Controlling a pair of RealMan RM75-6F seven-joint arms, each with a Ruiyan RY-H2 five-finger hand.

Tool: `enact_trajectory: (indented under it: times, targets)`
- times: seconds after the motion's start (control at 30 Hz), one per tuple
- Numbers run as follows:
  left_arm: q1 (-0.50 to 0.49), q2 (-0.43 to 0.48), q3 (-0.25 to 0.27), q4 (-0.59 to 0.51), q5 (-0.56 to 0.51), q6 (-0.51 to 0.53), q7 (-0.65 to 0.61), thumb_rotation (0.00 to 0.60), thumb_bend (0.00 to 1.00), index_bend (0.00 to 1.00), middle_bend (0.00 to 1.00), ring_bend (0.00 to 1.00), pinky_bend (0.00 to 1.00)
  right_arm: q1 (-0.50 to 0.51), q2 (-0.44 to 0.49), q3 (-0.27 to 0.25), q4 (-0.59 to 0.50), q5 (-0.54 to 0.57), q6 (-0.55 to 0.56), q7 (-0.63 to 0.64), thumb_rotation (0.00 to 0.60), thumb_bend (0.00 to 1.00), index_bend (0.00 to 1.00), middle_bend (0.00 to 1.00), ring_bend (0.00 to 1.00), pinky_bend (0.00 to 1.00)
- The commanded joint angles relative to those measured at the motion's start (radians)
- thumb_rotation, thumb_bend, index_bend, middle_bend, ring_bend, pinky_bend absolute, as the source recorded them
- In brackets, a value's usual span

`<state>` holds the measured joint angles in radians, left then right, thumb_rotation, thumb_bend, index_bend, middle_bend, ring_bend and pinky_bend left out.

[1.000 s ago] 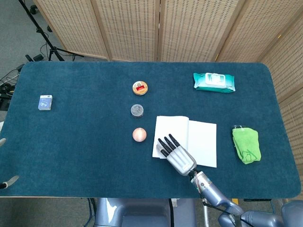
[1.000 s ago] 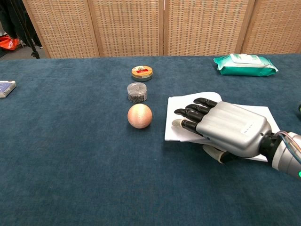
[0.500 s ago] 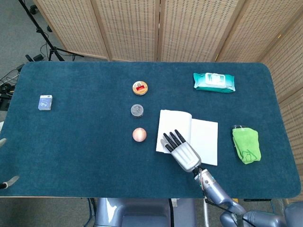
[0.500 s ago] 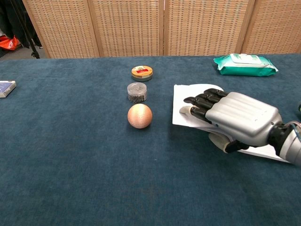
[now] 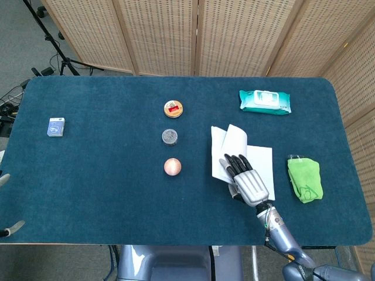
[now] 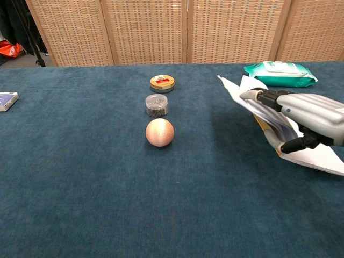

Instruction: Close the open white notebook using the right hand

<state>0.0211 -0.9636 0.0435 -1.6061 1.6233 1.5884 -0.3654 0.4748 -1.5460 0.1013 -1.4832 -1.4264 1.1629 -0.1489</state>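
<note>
The white notebook lies at the right of the middle of the blue table. Its left leaves stand lifted and tilted up toward the right, while the right page lies flat. My right hand grips the raised leaves, fingers over them and the thumb beneath. In the chest view the hand hovers above the flat page. Only two spread fingertips of my left hand show at the table's left edge, holding nothing.
Left of the notebook stand a copper ball, a grey jar and a round tin in a line. A green cloth lies to the right, a wipes pack behind, and a small blue box far left.
My right hand has moved right and risen, taking the notebook's left leaves up from flat to steeply tilted. The whole notebook has slid a little to the right.
</note>
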Motion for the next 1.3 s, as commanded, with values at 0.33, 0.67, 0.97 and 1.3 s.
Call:
enact_trajectory:
  times: [0.33, 0.67, 0.97, 1.3]
  targets:
    - [0.011, -0.01, 0.013, 0.003, 0.028, 0.023, 0.018, 0.6, 0.0, 0.0, 0.0, 0.0, 0.0, -0.088, 0.162, 0.014, -0.069, 0.148, -0.143, 0.561, 0.6, 0.8, 0.0, 0.0, 0.0, 0.0]
    - [0.012, -0.013, 0.013, 0.002, 0.025, 0.026, 0.023, 0.6, 0.0, 0.0, 0.0, 0.0, 0.0, -0.117, 0.135, 0.018, -0.021, 0.212, -0.07, 0.37, 0.6, 0.34, 0.0, 0.0, 0.0, 0.0]
    - [0.013, -0.011, 0.012, 0.006, 0.023, 0.029, 0.014, 0.6, 0.0, 0.0, 0.0, 0.0, 0.0, -0.138, 0.065, 0.095, 0.031, 0.324, 0.091, 0.114, 0.6, 0.05, 0.0, 0.0, 0.0, 0.0]
    - [0.014, -0.012, 0.011, 0.007, 0.021, 0.033, 0.013, 0.6, 0.0, 0.0, 0.0, 0.0, 0.0, -0.196, 0.237, 0.094, -0.129, 0.295, 0.13, 0.083, 0.6, 0.05, 0.0, 0.0, 0.0, 0.0]
